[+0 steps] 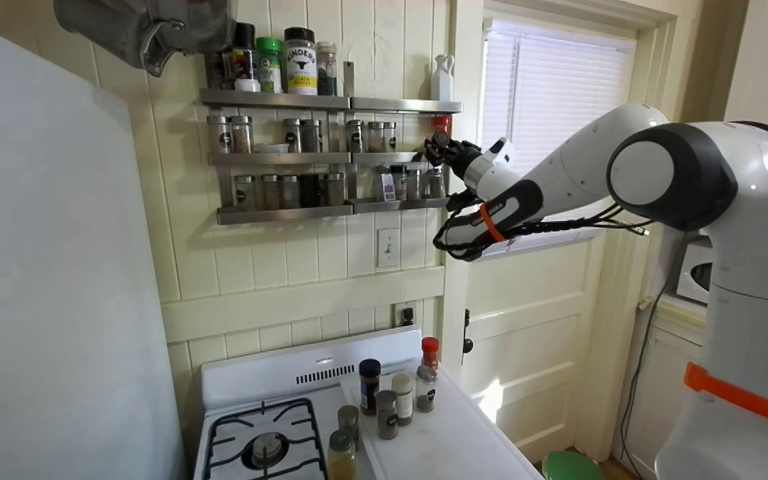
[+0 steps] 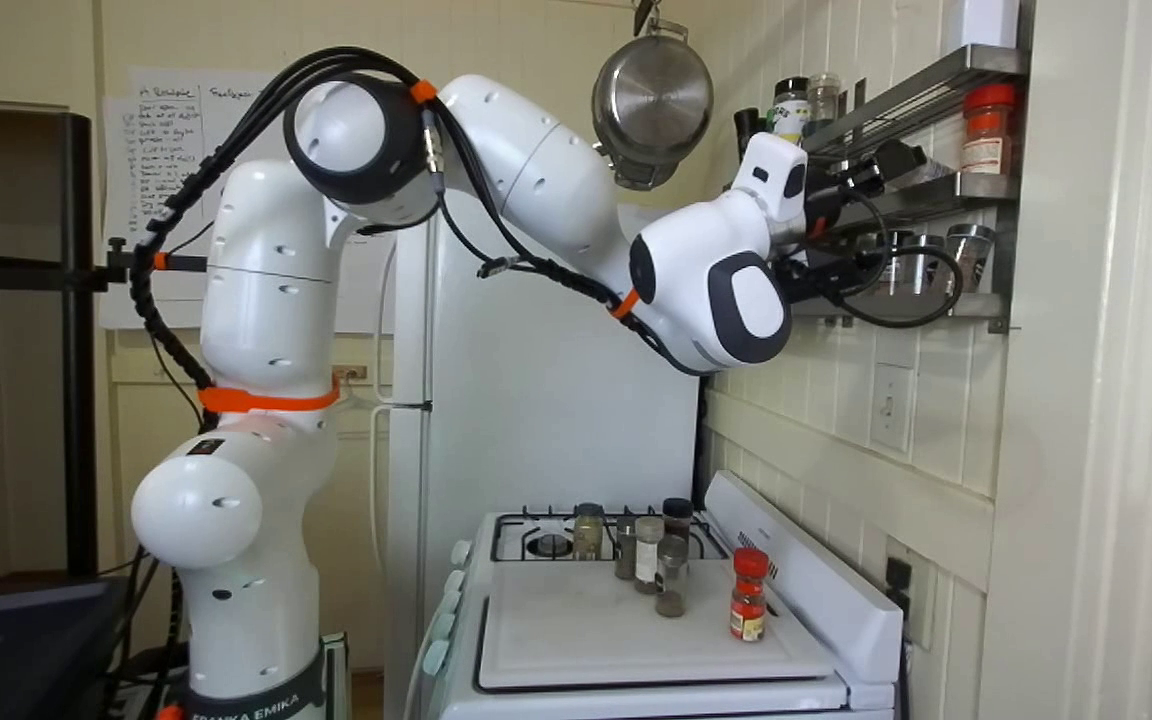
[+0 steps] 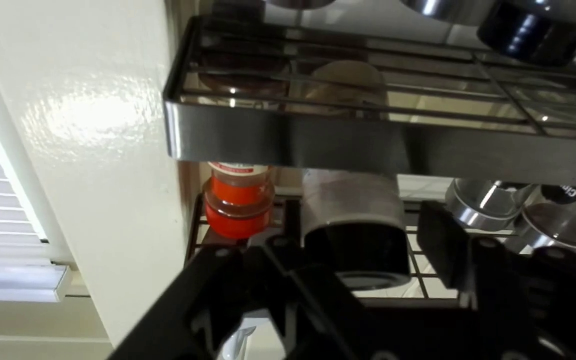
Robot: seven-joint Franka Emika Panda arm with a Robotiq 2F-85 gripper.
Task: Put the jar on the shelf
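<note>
The shelf point(image 1: 384, 158) is a silver metal wall rack with front rails and rows of jars; it also shows in an exterior view point(image 2: 981, 187). In the wrist view, which stands upside down, a jar with a black cap point(image 3: 355, 210) stands behind the front rail point(image 3: 368, 142) on the wire tier. My gripper point(image 3: 360, 225) is open around this jar, with a gap to the finger at picture right; the other finger is close to it. In both exterior views the gripper point(image 1: 441, 148) point(image 2: 881, 172) is at the middle tier's door-side end and largely hides the jar.
A red-capped jar point(image 3: 238, 200) stands beside the held space, near the door frame point(image 3: 93, 125). Clear jars point(image 3: 488, 205) stand on the other side. The upper tier point(image 1: 411, 105) is overhead. Several jars point(image 1: 387, 413) stand on the stove point(image 2: 636, 640). A pot point(image 2: 653, 100) hangs nearby.
</note>
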